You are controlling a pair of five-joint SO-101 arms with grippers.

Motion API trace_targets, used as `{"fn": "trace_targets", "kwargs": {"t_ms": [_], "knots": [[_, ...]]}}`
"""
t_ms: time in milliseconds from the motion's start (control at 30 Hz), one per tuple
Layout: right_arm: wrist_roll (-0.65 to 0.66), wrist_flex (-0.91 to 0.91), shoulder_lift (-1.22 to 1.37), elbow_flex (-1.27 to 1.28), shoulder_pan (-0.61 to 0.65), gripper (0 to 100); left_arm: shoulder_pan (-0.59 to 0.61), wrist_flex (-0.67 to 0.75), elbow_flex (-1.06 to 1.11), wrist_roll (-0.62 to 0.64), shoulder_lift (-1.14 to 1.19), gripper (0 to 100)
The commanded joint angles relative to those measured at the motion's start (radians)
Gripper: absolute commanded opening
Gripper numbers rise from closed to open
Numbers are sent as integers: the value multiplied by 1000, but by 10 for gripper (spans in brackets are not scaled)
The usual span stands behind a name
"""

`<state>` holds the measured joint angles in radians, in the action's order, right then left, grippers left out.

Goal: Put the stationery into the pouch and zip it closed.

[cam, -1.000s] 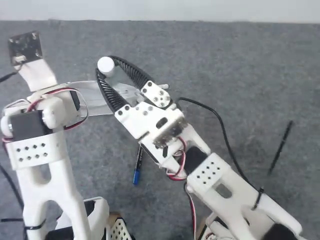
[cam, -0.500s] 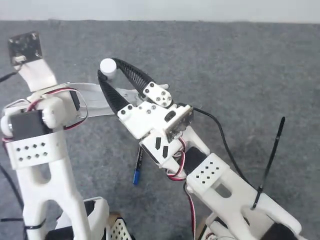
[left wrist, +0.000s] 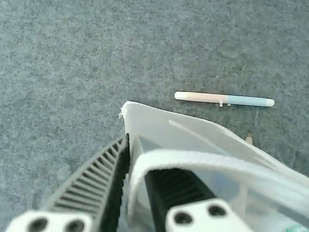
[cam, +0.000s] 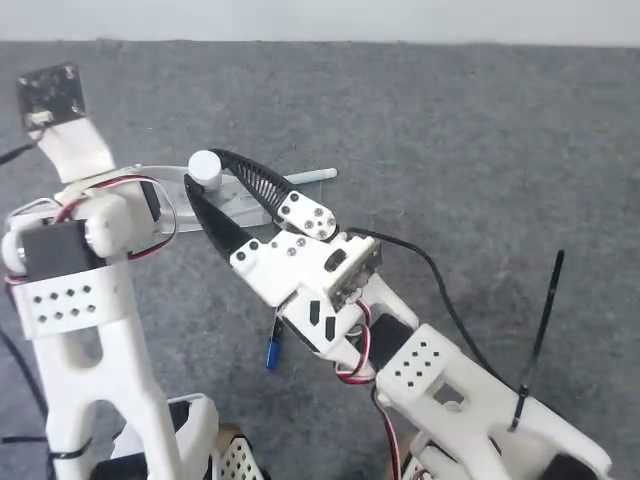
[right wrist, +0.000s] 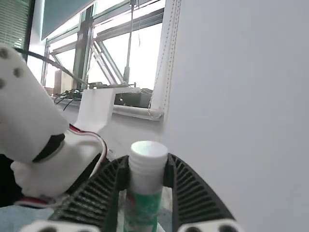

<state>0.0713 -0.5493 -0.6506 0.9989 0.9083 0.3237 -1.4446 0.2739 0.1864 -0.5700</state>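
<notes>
My right gripper (cam: pixel 203 169) is shut on a glue stick (right wrist: pixel 145 183) with a white cap and a green label. In the high view it holds the stick over the translucent pouch (cam: pixel 232 195). My left gripper (left wrist: pixel 135 152) is shut on the pouch's zipper rim (left wrist: pixel 207 159) and holds the mouth up off the carpet. A pastel pen (cam: pixel 311 176) lies on the carpet just beyond the pouch, also seen from the left wrist as a pink and blue pen (left wrist: pixel 224 99). A blue-tipped pen (cam: pixel 273 349) lies partly under the right arm.
Grey carpet (cam: pixel 480 130) covers the table, with free room at the back and right. A thin black strip (cam: pixel 545 300) sticks up beside the right arm's base. The left arm's white body (cam: pixel 80 290) stands at the left.
My right gripper has moved toward the front and slightly down with the glue stick, closer over the pouch. This uncovered the pastel pen behind it. The left arm has kept still.
</notes>
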Motion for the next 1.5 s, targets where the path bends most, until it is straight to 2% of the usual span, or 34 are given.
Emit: {"fn": "trace_targets", "kwargs": {"t_ms": [0,133,400,600,1033,1467], "knots": [[-5,-22,48,-34,-16,7,-3,34,5,15,-5,11],[-8,-21,108,-77,-90,7,-3,41,16,15,-11,11],[-5,50,133,-74,-96,12,-3,43,18,15,-11,11],[40,219,45,-68,-79,197,-3,43,18,15,-9,11],[43,476,-162,-77,-51,162,-3,46,19,12,-6,12],[44,825,-378,-247,-65,159,-2,46,19,11,-5,12]]}}
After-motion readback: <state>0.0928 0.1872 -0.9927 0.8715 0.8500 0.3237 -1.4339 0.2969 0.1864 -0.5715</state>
